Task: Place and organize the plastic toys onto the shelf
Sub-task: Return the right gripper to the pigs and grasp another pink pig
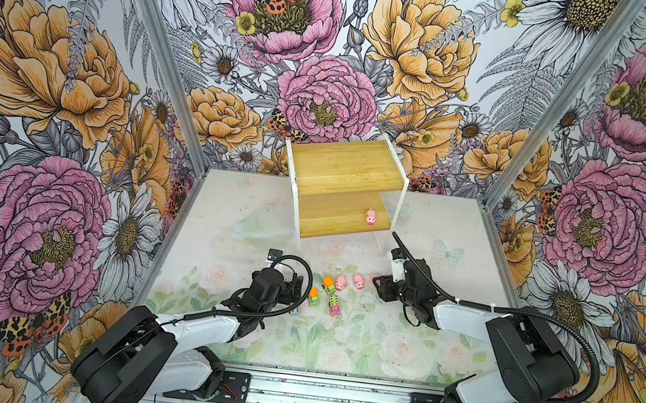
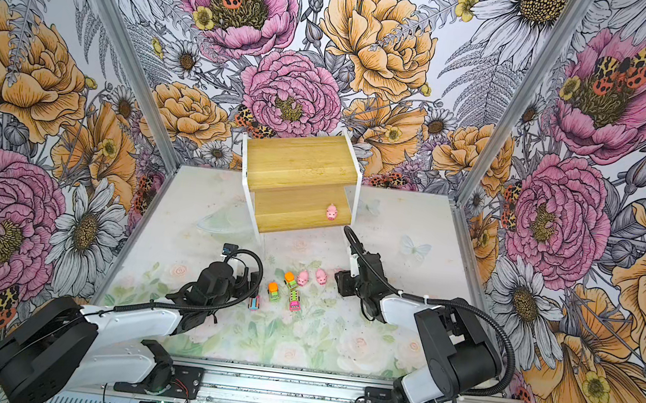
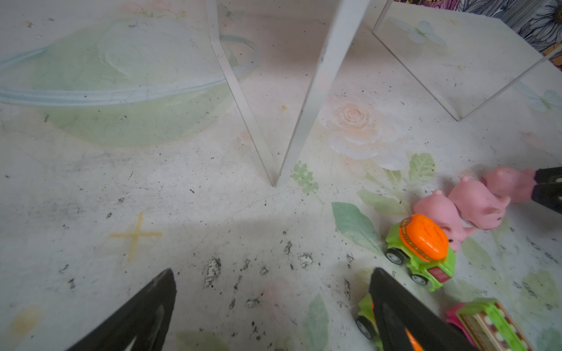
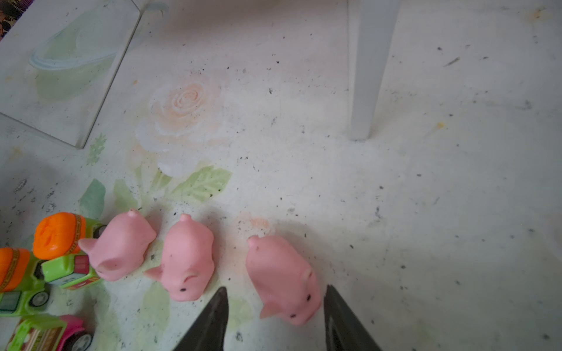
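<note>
Right gripper (image 4: 276, 288): jaws apart, straddling pig (image 4: 281, 267) head. Left gripper (image 3: 273, 270): jaws apart, empty. Risk: off-centre pinch may squirt pig out, knocking neighbouring pig (image 4: 187, 258).

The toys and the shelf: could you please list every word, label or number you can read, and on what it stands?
No text is readable.
Green truck: lettering on the band round its orange top, too blurred.
Shelf: faint mark on the upper board, too small.
Table: a yellow cross, no words.
</note>
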{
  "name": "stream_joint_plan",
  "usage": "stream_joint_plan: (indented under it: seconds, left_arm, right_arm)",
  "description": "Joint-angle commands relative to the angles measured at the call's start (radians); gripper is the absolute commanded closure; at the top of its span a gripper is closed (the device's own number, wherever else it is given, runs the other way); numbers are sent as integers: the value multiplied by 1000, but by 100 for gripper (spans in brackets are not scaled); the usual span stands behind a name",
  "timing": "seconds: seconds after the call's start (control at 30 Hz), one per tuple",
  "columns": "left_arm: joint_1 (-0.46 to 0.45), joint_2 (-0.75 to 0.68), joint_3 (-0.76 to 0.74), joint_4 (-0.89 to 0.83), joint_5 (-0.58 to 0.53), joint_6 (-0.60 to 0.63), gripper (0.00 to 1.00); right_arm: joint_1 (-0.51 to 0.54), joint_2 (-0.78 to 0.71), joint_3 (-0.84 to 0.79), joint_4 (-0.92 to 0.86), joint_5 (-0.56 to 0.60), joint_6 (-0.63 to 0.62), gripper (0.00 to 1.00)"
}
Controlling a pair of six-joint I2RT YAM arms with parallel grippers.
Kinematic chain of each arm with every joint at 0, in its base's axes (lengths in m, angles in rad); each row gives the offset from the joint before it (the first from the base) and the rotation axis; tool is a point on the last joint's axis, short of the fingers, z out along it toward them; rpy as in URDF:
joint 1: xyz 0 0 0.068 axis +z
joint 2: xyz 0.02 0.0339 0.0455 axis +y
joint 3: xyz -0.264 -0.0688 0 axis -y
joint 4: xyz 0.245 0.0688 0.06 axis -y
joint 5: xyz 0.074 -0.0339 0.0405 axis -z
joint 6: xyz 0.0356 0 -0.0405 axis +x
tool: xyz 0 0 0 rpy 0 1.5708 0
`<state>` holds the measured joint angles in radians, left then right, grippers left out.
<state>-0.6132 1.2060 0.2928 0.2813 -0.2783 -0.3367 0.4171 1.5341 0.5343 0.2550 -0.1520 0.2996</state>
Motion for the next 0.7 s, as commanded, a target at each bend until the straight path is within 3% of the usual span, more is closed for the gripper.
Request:
stream_joint_plan:
  seconds: [0.0,0.4,0.67]
  left_arm:
    - [-7,-11,8,21,19,18,1]
    - [-8,-31,4,9,10,6,1]
    - [-12,-60,-3,-9,-5,-2,1]
  right_arm:
    - [-7,27,23,51,13,14,48]
    - [-5,99,15,143,-12,4,50]
    - [-5,108,7,160,-18,-3,63]
